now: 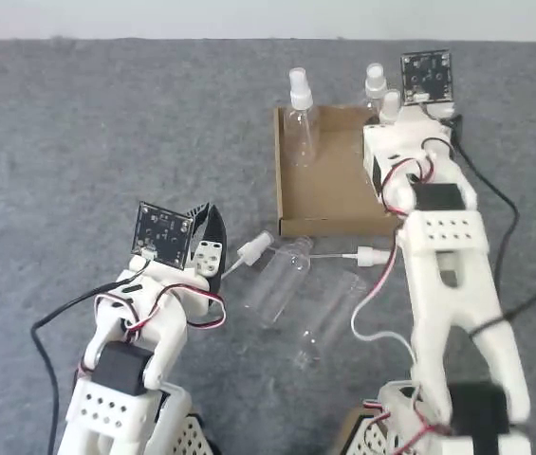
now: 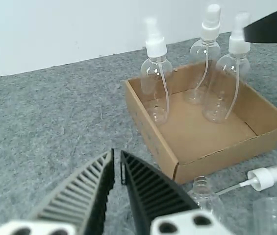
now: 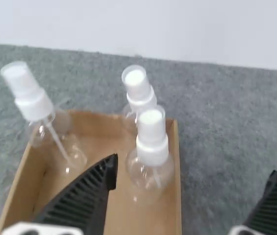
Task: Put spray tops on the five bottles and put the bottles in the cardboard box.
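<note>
The cardboard box [image 1: 291,190] lies at the table's centre with three capped clear bottles standing in it: one [image 1: 301,128] at its left wall, two [image 1: 376,87] [image 1: 390,106] at its far right corner. My right gripper [image 3: 193,176] hangs open over that corner, its fingers [image 3: 96,183] either side of the nearer bottle [image 3: 150,152]. In front of the box lie two uncapped bottles [image 1: 282,277] [image 1: 329,308] and two loose spray tops [image 1: 253,251] [image 1: 374,256]. My left gripper [image 1: 212,220] is shut and empty, just left of the nearer spray top.
Grey carpet covers the table. The right arm's body [image 1: 443,246] reaches over the box's right side, and its cable [image 1: 481,175] trails off to the right. Open carpet lies left of and beyond the box.
</note>
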Tool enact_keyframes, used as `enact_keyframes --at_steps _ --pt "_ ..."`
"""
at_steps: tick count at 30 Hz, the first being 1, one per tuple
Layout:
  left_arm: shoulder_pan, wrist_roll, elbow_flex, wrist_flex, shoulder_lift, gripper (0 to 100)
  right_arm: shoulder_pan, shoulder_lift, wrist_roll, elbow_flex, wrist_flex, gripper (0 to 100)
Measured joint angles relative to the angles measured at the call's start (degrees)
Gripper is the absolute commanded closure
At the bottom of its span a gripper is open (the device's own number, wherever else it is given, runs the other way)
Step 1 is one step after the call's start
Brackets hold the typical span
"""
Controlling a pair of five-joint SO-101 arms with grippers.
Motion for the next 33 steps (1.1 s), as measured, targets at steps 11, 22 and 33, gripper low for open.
enact_keyframes --at_steps 11,22,33 --pt "0.0 0.0 0.0 0.0 0.0 99 -2.3 -11.8 -0.1 4.4 30.9 61.4" --pt "0.0 0.0 0.0 0.0 0.0 99 -20.0 -13.6 -4.6 18.0 33.6 61.4" --pt "0.0 0.0 0.0 0.0 0.0 99 -16.4 -13.7 -14.2 23.8 25.9 61.5"
